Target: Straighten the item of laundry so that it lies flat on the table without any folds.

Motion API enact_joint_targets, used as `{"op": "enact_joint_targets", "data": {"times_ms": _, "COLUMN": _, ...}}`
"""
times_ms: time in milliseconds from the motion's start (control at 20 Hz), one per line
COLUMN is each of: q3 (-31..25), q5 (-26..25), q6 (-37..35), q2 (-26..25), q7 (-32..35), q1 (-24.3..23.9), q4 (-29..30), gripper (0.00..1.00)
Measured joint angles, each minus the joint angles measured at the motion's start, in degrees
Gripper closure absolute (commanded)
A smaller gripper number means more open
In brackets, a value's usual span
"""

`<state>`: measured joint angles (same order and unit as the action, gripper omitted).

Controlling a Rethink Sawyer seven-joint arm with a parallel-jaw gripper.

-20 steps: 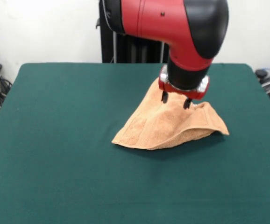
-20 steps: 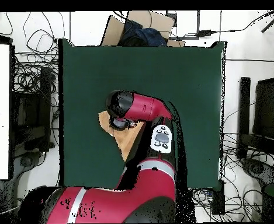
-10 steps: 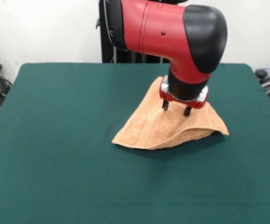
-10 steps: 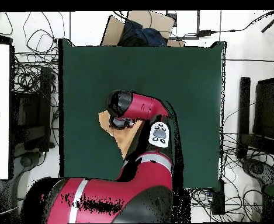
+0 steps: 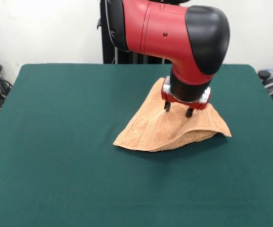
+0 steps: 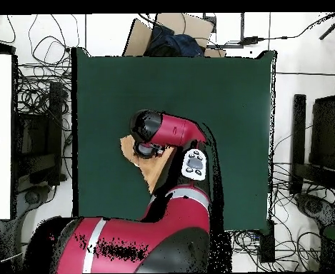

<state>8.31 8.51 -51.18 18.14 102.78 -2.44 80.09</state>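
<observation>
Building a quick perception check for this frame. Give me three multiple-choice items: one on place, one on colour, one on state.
1. Where is the gripper?
A. Over the towel
B. Over bare table at the left
C. Out of sight

2. What colour is the table cover?
A. Grey
B. Dark green
C. White

3. How does the towel lie?
A. Flat, fully spread
B. Rolled into a tube
C. Folded over, one edge lifted

Answers: 1 A, the two fingertips sit right at the cloth's top. 2 B, green cloth shows all around. 3 C, a doubled edge shows along its front.
</observation>
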Motion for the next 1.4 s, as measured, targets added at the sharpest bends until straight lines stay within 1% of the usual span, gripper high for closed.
{"op": "enact_joint_targets", "data": {"times_ms": 300, "q3": 1.5, "q5": -0.1, "q6": -7.0, "q2": 1.9, "q7": 0.0, "q1": 0.9, "q4": 0.0, "gripper": 0.0}}
{"op": "enact_joint_targets", "data": {"times_ms": 400, "q3": 2.6, "q5": -0.1, "q6": -9.6, "q2": 3.8, "q7": 0.0, "q1": 1.5, "q4": 0.4, "gripper": 0.0}}
{"op": "enact_joint_targets", "data": {"times_ms": 850, "q3": 3.6, "q5": -0.1, "q6": -10.9, "q2": 8.6, "q7": 0.0, "q1": 1.8, "q4": 0.5, "gripper": 0.0}}
{"op": "enact_joint_targets", "data": {"times_ms": 1100, "q3": 3.6, "q5": -0.1, "q6": -10.9, "q2": 8.3, "q7": 0.0, "q1": 2.0, "q4": 0.2, "gripper": 0.0}}
{"op": "enact_joint_targets", "data": {"times_ms": 1400, "q3": 3.6, "q5": -0.1, "q6": -10.9, "q2": 6.6, "q7": 0.0, "q1": 2.2, "q4": -0.6, "gripper": 0.0}}
